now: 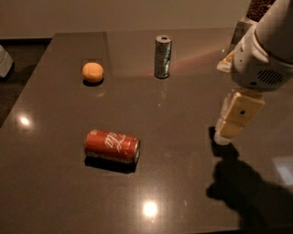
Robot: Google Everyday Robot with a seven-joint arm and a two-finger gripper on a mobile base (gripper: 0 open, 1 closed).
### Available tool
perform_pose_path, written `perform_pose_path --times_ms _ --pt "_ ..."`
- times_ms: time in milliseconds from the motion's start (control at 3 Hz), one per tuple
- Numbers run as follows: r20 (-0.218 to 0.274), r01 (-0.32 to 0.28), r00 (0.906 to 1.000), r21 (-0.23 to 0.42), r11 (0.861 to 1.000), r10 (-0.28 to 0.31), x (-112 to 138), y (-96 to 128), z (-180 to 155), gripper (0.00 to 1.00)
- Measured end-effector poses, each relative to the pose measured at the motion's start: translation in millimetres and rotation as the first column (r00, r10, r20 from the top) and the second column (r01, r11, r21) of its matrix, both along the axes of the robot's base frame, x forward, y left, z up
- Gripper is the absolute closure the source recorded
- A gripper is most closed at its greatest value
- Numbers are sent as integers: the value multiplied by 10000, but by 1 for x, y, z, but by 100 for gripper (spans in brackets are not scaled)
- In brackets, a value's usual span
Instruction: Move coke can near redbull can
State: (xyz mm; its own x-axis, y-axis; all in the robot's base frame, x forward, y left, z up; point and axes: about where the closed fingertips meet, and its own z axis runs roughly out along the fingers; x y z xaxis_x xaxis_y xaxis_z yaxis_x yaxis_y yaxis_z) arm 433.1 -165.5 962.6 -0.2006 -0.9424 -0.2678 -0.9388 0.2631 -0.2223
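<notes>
The coke can [112, 146] lies on its side on the dark table [183, 183], left of centre and towards the front. The redbull can [162, 56] stands upright at the back centre, far from the coke can. My gripper [225, 135] hangs from the white arm [263, 59] at the right, well above the table. It is well to the right of the coke can and holds nothing that I can see.
A round orange fruit [93, 72] sits at the back left. A white object [3, 61] shows past the table's left edge. A container with dark contents [256, 13] stands at the back right corner behind the arm.
</notes>
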Motion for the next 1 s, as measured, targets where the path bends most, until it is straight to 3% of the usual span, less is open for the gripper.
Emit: perform_pose_path --times_ms 333,667,1000 --pt "-303 1 9995 681 9977 20 -10 36 -11 0" --pt "-637 178 9979 1729 9848 -69 -18 76 -25 0" --pt "-473 269 9988 2912 9563 -137 -23 122 -43 0"
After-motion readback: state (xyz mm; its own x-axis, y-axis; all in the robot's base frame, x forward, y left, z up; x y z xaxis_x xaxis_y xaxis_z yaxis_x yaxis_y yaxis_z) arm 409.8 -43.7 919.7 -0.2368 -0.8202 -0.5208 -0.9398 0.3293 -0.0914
